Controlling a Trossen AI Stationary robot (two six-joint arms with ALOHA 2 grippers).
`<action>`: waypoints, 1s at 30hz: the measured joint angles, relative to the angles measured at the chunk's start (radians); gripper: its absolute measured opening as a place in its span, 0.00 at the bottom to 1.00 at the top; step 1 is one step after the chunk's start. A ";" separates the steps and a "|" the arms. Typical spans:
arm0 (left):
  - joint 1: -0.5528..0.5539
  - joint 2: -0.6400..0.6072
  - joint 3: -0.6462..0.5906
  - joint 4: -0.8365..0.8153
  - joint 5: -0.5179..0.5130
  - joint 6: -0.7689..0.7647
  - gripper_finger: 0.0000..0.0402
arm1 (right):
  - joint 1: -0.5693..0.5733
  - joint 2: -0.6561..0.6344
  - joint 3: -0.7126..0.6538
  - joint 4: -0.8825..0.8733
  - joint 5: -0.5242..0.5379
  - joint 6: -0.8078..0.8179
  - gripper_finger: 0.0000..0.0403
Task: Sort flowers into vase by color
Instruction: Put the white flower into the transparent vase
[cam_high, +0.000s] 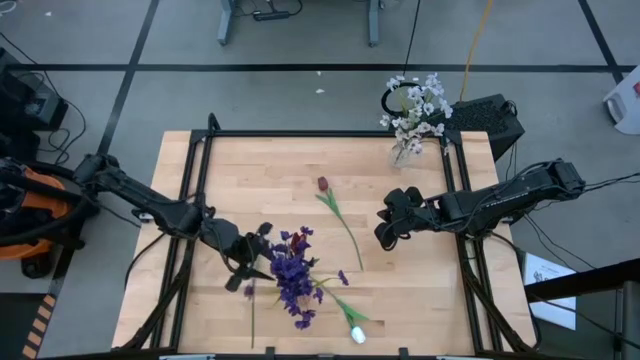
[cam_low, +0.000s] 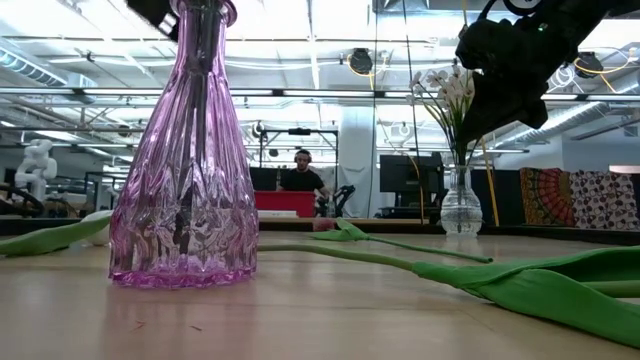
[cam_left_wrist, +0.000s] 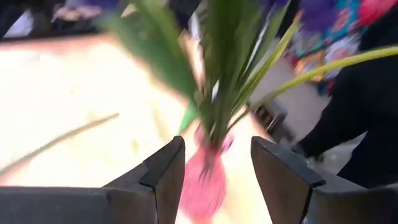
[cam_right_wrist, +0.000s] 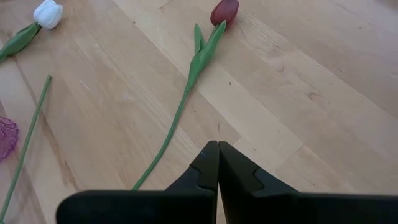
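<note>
A pink-purple glass vase (cam_low: 185, 150) stands on the table near its near edge, holding purple blossom clusters (cam_high: 292, 270) on green stems (cam_left_wrist: 217, 74). My left gripper (cam_high: 245, 265) hovers just left of them, open. In its wrist view the vase (cam_left_wrist: 202, 183) and stems show beyond the gap between its fingers, untouched. My right gripper (cam_right_wrist: 217, 163) is shut and hangs over the table's right middle (cam_high: 385, 228). A dark red tulip (cam_high: 322, 184) lies flat on the table beside it. A white tulip (cam_high: 355, 333) lies near the near edge. White blossom sprays (cam_high: 412, 112) stand in a clear vase (cam_low: 460, 205) at the far right.
A green stem (cam_high: 252, 318) with a purple blossom lies near the near edge, left of the pink vase. Dark frame rails (cam_high: 195, 190) run along the table's left, right and far sides. Bare wood (cam_high: 260, 180) shows on the far left half. A person sits far behind the table (cam_low: 300, 175).
</note>
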 joint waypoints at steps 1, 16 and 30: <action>0.000 -0.014 0.000 -0.045 -0.014 -0.003 0.47 | -0.001 0.000 0.000 0.000 0.000 -0.001 0.00; -0.001 -0.075 0.000 -0.664 -0.301 -1.201 0.47 | -0.003 0.000 0.000 0.001 0.021 -0.003 0.00; -0.003 0.185 0.000 -0.680 -0.130 -1.502 0.47 | -0.003 0.000 0.000 0.004 0.022 -0.001 0.00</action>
